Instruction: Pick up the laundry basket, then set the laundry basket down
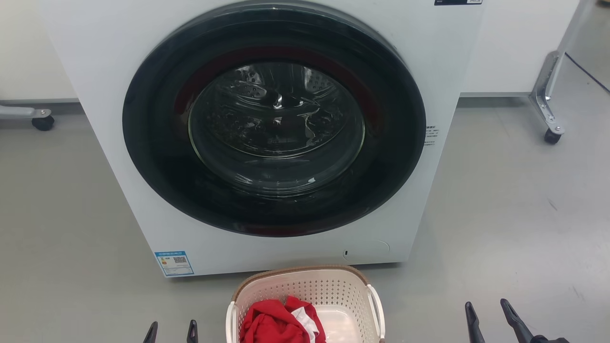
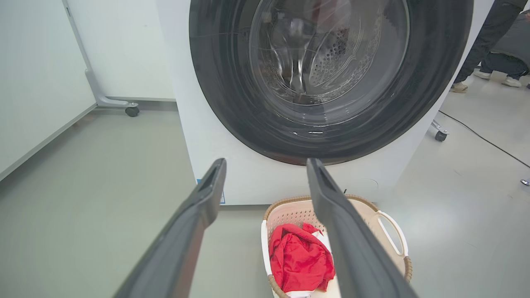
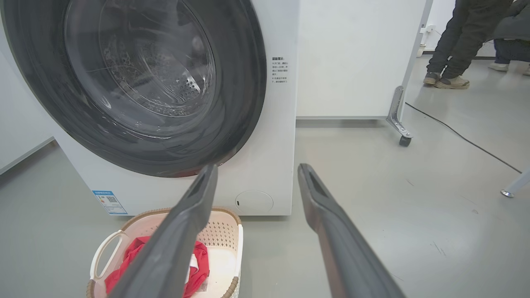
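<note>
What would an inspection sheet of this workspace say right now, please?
Surface: grey floor, faint scuffs.
Job's things: laundry basket stands on the floor just in front of the washing machine; red cloth with a bit of white lies inside.
Clutter: nothing seen.
Grippers: left gripper and right gripper both open, one on each side of the basket, touching nothing.
Cables: black cable runs across the floor on the right.
Surroundings: white panel on castors behind the machine; a person's legs beyond it.

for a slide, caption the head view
The laundry basket, red cloth inside, before the washing machine; left gripper and right gripper open beside it
</note>
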Tool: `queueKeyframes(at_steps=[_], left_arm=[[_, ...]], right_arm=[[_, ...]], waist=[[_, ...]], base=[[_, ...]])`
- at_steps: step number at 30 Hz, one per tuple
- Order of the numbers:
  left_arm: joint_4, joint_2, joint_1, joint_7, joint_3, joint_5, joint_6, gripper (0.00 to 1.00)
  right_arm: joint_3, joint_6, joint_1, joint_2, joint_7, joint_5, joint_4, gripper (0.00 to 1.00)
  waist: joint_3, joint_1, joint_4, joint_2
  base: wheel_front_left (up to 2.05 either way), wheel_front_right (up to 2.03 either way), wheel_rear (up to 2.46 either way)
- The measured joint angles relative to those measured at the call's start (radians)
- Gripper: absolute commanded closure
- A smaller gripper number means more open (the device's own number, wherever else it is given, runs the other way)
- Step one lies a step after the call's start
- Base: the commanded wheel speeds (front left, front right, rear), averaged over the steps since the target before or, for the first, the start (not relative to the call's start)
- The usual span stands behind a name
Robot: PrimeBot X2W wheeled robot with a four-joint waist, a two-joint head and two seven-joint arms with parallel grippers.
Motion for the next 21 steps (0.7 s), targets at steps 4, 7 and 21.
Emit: queueKeyframes(at_steps=[4,7,21], left_arm=[[-0.003,-0.004,0.0,0.009,0.003,0.002,0.0,0.0],[0.013,-0.007,0.002,0.009,0.0,0.002,-0.001,1.0],[0.048,-0.017,-0.001,0.041,0.032,-0.125,-0.029,1.0]], right_arm=[[-0.007,0.0,0.003,0.007,0.001,-0.015,-0.007,0.0],[-0.004,0.0,0.007,0.016,0.002,-0.022,0.008,1.0],[-0.056,0.028,0.016,0.047,0.045,0.106,0.035,1.0]], waist=[[0.002,0.0,0.0,0.0],[0.003,0.0,0.001,0.0],[0.005,0.0,0.002,0.0]], base=[[0.0,0.0,0.0],[0.0,0.0,0.0],[0.0,0.0,0.0]])
